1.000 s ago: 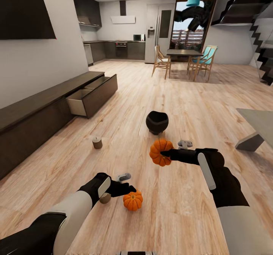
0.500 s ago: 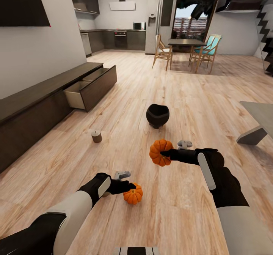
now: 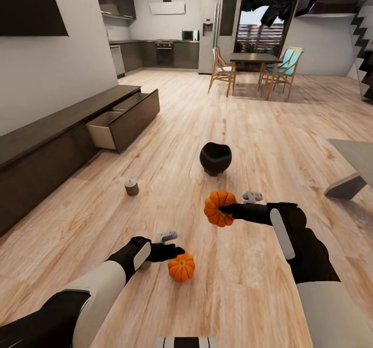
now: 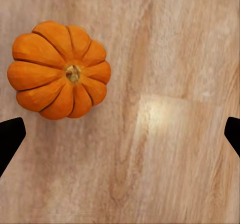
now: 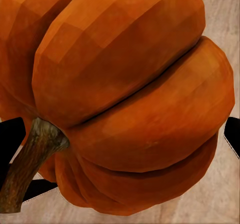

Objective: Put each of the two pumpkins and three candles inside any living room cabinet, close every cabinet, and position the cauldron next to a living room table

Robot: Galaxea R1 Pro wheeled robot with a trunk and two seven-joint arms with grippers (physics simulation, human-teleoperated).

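White forearms, black wrists with pale oval panels.

I see a pumpkin (image 4: 59, 70) upright on the wood floor (image 4: 165, 134), at ten o'clock, beyond my spread fingertips (image 4: 10, 136).

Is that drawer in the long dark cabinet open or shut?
Open. One drawer of the cabinet juts out over the floor, its pale inside showing. What it holds cannot be told.

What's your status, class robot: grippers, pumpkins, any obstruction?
Right gripper shut on held pumpkin. Left gripper open over floor pumpkin, not gripping. Cabinet drawer open; objects on the floor ahead.
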